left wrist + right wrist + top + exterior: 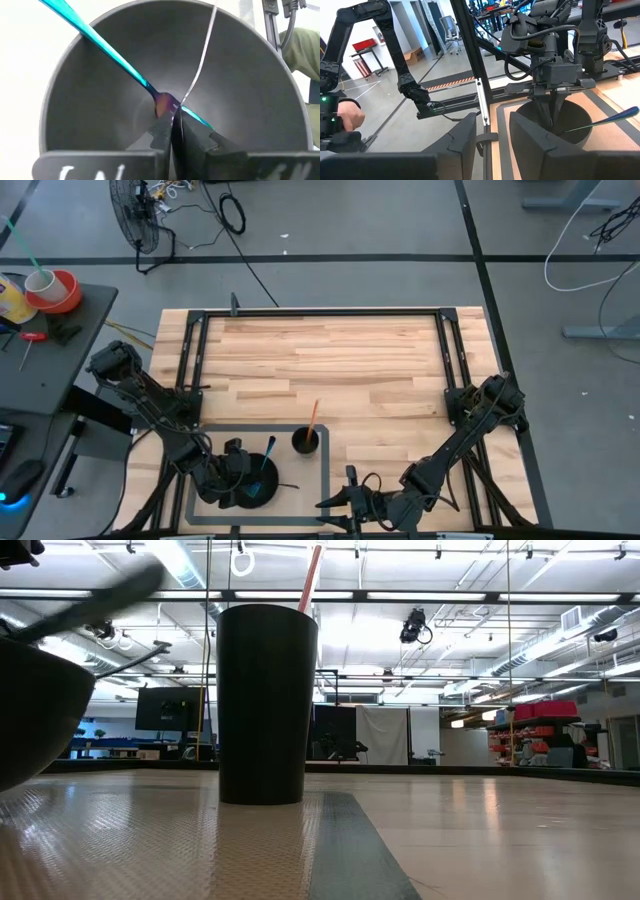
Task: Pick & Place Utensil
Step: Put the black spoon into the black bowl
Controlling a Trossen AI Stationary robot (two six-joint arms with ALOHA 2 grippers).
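Observation:
A black bowl (247,492) (100,85) (572,117) (30,710) sits near the table's near edge. A shiny blue utensil (263,463) (107,52) (615,117) lies in it, head at the bottom and handle leaning out over the rim. My left gripper (236,468) (172,116) (552,112) reaches down into the bowl, nearly shut at the utensil's head. A thin silvery strip (202,55) also runs up the bowl's wall. A black cup (306,441) (267,705) holding a red stick (313,418) (312,575) stands just right of the bowl. My right gripper (338,502) (492,132) waits open at the near edge. My left gripper is nearly shut over the blue utensil's head (162,102), at the bottom of the bowl. The two fingers (159,131) reach toward it from above, pointing down, and lie across it. The utensil's head rests in the bowl and its handle slants up over the rim.
A grey taped rectangle (327,480) frames the bowl and cup. Black frame rails (190,360) (452,350) run along the table's left and right sides. Bare wood (330,360) stretches toward the far edge. A person's hand (347,117) shows beyond the table.

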